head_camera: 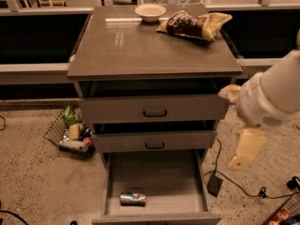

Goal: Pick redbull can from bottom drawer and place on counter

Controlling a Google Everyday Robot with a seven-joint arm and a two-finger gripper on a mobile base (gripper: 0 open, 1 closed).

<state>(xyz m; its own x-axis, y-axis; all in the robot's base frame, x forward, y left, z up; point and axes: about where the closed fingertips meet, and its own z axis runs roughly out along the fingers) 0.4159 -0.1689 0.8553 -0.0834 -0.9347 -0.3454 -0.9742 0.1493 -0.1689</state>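
The redbull can [132, 198] lies on its side on the grey floor of the open bottom drawer [157, 175], near the drawer's front left. The counter [140, 48] is the glossy grey-brown top of the cabinet. My gripper [233, 128] hangs in the air to the right of the cabinet, level with the two upper drawers, on a white arm coming in from the right edge. Its cream fingers [246, 149] stand spread apart and hold nothing. It is well above and to the right of the can.
A brown-and-yellow chip bag [194, 25] and a small white bowl [150, 12] sit at the back of the counter. The two upper drawers [154, 109] are partly open. A wire basket of items [70, 132] stands on the floor at left. A black cable and adapter [214, 184] lie at right.
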